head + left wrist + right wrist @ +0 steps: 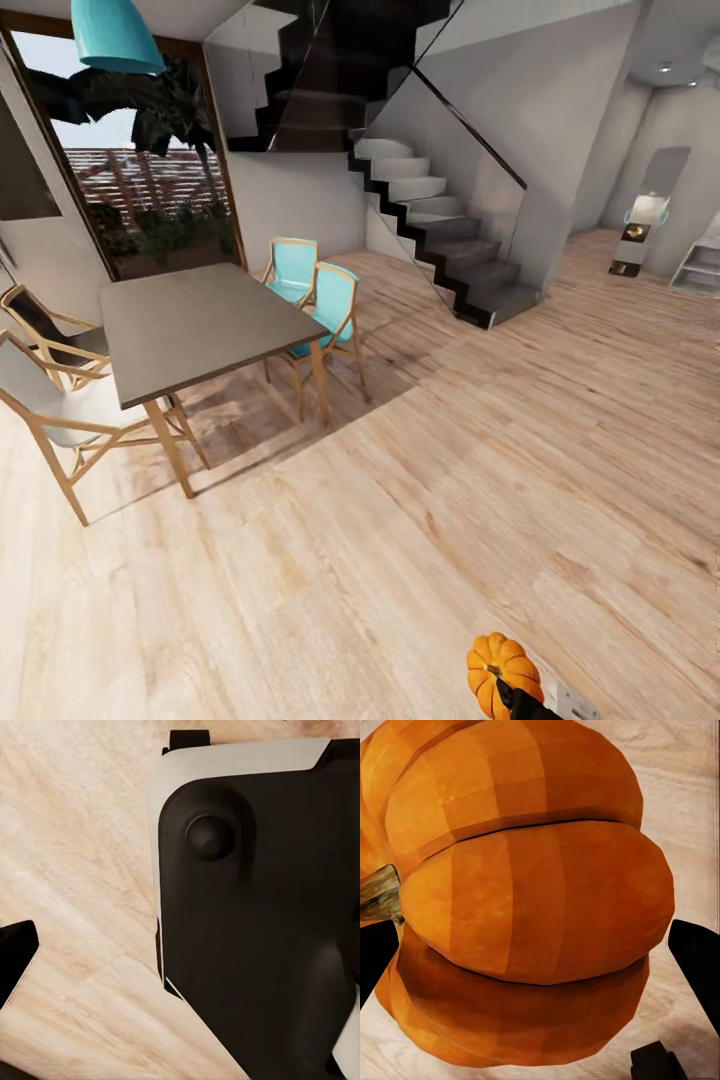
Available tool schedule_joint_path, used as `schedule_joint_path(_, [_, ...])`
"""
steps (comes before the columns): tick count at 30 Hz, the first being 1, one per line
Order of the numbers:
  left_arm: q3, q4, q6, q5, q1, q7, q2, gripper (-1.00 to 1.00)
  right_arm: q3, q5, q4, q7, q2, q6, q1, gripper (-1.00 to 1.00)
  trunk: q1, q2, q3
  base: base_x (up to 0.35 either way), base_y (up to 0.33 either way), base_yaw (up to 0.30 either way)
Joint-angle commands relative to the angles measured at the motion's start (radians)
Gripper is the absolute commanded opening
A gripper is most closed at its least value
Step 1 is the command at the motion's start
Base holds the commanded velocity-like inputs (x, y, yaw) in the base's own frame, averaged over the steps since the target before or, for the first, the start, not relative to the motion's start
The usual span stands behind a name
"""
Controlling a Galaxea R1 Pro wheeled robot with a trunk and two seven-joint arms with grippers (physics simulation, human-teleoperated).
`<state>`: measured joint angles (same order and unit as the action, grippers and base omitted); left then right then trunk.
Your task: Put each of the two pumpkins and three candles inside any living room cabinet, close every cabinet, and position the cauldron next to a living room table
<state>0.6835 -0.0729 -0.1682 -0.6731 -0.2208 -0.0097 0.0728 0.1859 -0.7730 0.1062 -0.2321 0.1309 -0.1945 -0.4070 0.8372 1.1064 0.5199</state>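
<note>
A bright orange ribbed pumpkin [497,663] hangs low over the wooden floor at the bottom of the head view. My right gripper [518,700] is shut on it. In the right wrist view the pumpkin [532,885] sits between the two black fingertips [375,960], with its dark stem off to one side. In the left wrist view one black finger [15,956] of my left gripper [180,967] stands far out at the edge, open and holding nothing, above the floor and beside my own dark body [255,915]. The candles, cabinet, cauldron and the coffee table are out of view.
A dark dining table [190,330] stands at left with turquoise chairs [325,300] behind it and wooden-framed chairs [50,350] on its near side. A staircase [440,240] with a glass rail rises at centre back. Open plank floor [450,470] stretches ahead and to the right.
</note>
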Motion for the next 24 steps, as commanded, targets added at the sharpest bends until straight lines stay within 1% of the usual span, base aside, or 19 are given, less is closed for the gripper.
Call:
schedule_joint_path(1, [0.005, -0.002, -0.004, -0.006, 0.0, -0.001, 0.001, 1.0, 0.007, -0.011, -0.002, -0.004, 0.0, -0.004, -0.001, -1.0, 0.0, 0.001, 0.001, 0.0, 0.0, -0.264])
schedule_joint_path(24, [0.005, -0.002, -0.004, -0.006, 0.0, -0.001, 0.001, 1.0, 0.008, -0.011, -0.002, -0.004, 0.0, -0.004, -0.001, -1.0, 0.0, 0.001, 0.001, 0.0, 0.0, -0.264])
